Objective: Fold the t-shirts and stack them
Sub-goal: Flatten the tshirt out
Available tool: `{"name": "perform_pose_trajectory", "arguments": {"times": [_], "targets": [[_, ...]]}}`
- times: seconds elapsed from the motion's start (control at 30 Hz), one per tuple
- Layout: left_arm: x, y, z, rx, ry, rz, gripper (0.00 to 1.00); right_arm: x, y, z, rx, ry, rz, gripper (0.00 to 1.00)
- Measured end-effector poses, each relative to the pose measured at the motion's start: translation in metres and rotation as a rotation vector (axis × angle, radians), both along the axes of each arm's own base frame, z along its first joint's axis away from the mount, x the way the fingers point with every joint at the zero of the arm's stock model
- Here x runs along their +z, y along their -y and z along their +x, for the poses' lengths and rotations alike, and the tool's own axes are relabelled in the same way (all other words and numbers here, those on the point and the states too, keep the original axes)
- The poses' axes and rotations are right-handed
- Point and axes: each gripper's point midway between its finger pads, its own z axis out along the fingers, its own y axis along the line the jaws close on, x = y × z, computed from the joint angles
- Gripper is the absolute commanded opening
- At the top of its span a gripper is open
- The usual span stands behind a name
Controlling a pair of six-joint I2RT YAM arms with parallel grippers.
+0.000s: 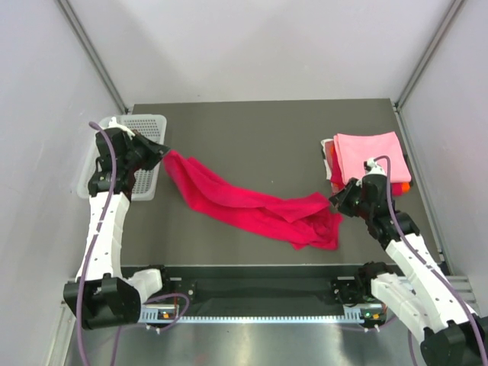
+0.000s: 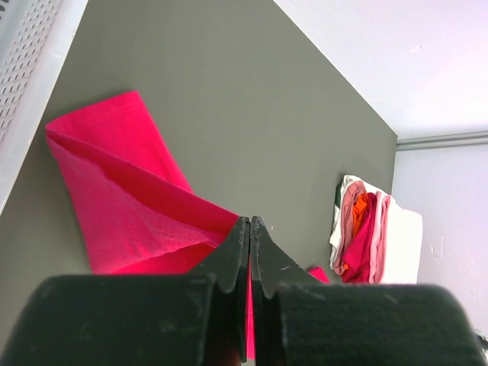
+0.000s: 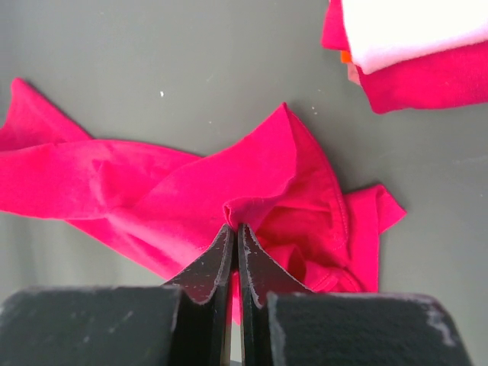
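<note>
A crimson-magenta t-shirt (image 1: 252, 207) lies stretched in a rumpled band across the dark table, from back left to front right. My left gripper (image 1: 163, 152) is shut on its left end, and a strip of red cloth shows between the closed jaws (image 2: 250, 223). My right gripper (image 1: 336, 200) is shut on a pinched fold at the right end (image 3: 235, 226), where the t-shirt (image 3: 191, 179) bunches up with a sleeve sticking out. A stack of folded t-shirts (image 1: 370, 156), light pink on top with red and orange under it, sits at the back right.
A white perforated basket (image 1: 145, 122) stands at the table's left edge, right behind my left gripper, and its wall shows in the left wrist view (image 2: 23, 76). The folded stack (image 3: 412, 46) lies close to the right arm. Grey walls enclose the table.
</note>
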Motion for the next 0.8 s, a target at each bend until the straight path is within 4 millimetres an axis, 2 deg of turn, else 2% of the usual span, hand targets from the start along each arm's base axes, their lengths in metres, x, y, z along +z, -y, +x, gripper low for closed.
{"name": "perform_pose_trajectory", "arguments": {"times": [0.2,0.37,0.63,0.8], "targets": [[-0.002,0.001,0.002,-0.004,-0.018,-0.006,0.00,0.013,-0.001,0.001,0.026,0.033,-0.010,0.00],[0.005,0.003,-0.004,-0.028,-0.025,0.008,0.00,0.045,-0.012,0.013,0.078,0.078,0.012,0.00],[-0.009,0.002,-0.034,-0.060,-0.100,0.078,0.00,0.095,-0.021,0.024,0.156,0.200,0.003,0.00],[-0.017,0.003,-0.053,-0.070,-0.130,0.095,0.00,0.101,-0.020,0.028,0.174,0.215,-0.037,0.00]]}}
